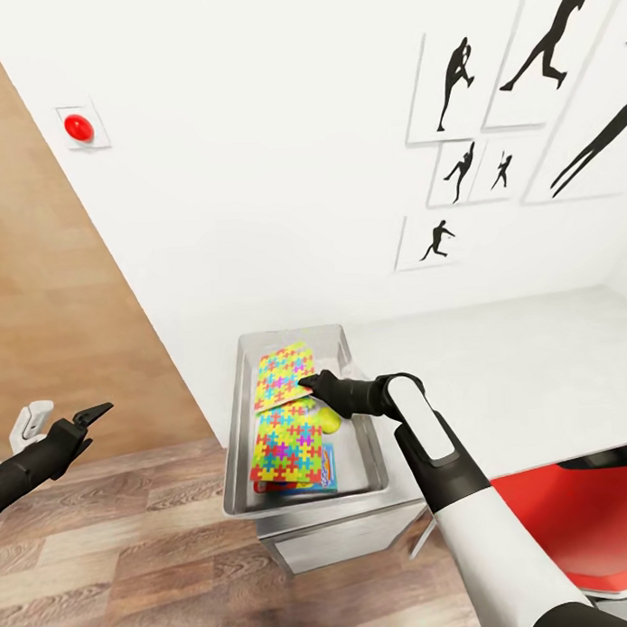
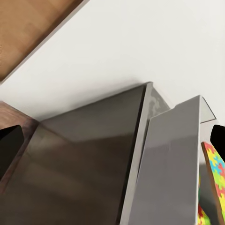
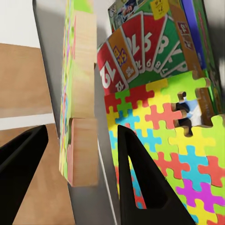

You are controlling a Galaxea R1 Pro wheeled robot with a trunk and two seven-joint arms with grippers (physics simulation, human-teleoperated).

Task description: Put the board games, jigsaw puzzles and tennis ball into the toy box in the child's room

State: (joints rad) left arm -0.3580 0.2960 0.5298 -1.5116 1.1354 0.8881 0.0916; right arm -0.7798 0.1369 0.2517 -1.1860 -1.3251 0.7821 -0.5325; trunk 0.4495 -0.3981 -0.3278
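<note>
Right gripper (image 1: 307,382) reaches into the grey toy box (image 1: 234,425) at the table's (image 1: 532,360) end, and our wrist camera shows its two dark fingers (image 3: 140,183) spread apart on either side of the wooden edge of a jigsaw puzzle (image 1: 284,376), which stands tilted against the box's far wall; whether the pads actually touch the board we cannot tell. We judge this puzzle a stiff, thin, light board, best pinched across its bare wooden edge, where a smooth printed face would likely slip. A second jigsaw puzzle (image 1: 286,445) lies flat lower in the box, on top of a board game (image 3: 154,37) with fanned red and green number cards on its cover, and the yellow-green tennis ball (image 1: 330,421) sits wedged beside them near the box's right wall. We hold our left gripper (image 1: 89,415) well apart from the box, out over the wood floor (image 1: 114,555); from the head camera its black tips look spread open. Crowding is the obstacle: the box is narrow, its walls stand close to the fingers, and the upright puzzle could topple onto the ball when let go. Silhouette prints (image 1: 455,83) and a red button (image 1: 78,127) mark the white wall behind.
</note>
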